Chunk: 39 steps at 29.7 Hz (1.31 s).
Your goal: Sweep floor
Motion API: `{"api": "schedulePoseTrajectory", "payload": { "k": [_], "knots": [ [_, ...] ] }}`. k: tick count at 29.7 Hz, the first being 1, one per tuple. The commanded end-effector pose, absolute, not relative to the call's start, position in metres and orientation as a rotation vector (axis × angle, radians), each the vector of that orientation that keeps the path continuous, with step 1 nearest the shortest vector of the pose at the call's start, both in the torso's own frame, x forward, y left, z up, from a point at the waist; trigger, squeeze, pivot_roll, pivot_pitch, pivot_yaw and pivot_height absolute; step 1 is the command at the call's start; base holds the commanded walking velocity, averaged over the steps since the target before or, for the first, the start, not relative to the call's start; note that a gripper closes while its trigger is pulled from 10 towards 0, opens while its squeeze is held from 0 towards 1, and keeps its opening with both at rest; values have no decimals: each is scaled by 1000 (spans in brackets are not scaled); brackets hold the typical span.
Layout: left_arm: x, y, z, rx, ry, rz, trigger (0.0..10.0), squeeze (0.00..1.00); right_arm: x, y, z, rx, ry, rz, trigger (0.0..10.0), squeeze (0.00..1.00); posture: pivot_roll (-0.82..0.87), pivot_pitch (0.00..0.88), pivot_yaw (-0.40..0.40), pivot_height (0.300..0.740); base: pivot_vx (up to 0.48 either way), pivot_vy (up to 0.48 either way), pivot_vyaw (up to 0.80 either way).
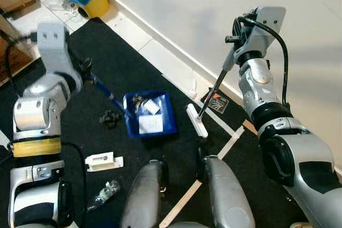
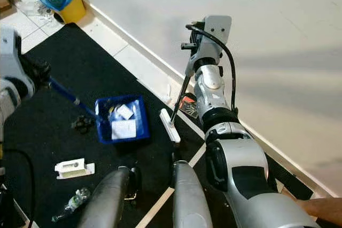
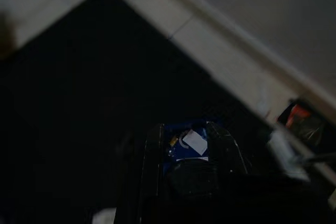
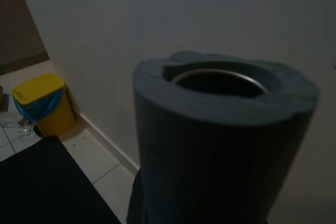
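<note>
Left gripper [image 3: 181,150] clamps the dustpan [image 1: 150,114] handle; dustpan sits on the black mat [image 1: 123,62], holding scraps. Right gripper [image 1: 235,36] grips the broom [image 1: 211,97] handle; head near the mat's wall-side edge. Right wrist view adds the handle's hollow end [image 4: 220,82] and yellow bin [image 4: 39,103].

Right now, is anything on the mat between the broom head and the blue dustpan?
Nothing visible. The broom head rests on bare black mat just right of the dustpan. The black scrap, white block and bottle lie to the dustpan's left.
</note>
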<state>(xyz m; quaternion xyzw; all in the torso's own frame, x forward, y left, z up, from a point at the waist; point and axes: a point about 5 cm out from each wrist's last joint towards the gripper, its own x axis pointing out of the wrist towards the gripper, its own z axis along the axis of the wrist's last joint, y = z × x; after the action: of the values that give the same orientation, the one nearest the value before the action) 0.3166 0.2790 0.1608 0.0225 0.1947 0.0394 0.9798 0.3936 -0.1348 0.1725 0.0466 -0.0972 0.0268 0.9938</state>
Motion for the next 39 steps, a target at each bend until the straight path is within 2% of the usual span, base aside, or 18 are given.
{"api": "schedulePoseTrajectory", "payload": {
  "k": [1, 16, 20, 28, 39],
  "knots": [
    [311, 289, 138, 35, 454, 132, 10000, 0, 394, -139, 175, 95, -210, 39, 10000, 0, 103, 262, -27, 740, 0, 0, 0],
    [303, 315, 146, 4, 403, 190, 10000, 0, 394, -132, 174, 92, -202, 61, 10000, 0, 114, 269, -41, 740, 0, 0, 0],
    [298, 322, 155, 51, 379, 185, 10000, 0, 395, -131, 175, 94, -205, 68, 10000, 0, 116, 271, -40, 740, 0, 0, 0],
    [288, 324, 163, 108, 365, 145, 10000, 0, 395, -129, 174, 101, -201, 77, 10000, 0, 128, 274, -41, 740, 0, 0, 0],
    [279, 321, 145, 151, 432, 123, 10000, 0, 395, -126, 174, 104, -195, 90, 10000, 0, 124, 271, -42, 740, 0, 0, 0]
  ]
}}
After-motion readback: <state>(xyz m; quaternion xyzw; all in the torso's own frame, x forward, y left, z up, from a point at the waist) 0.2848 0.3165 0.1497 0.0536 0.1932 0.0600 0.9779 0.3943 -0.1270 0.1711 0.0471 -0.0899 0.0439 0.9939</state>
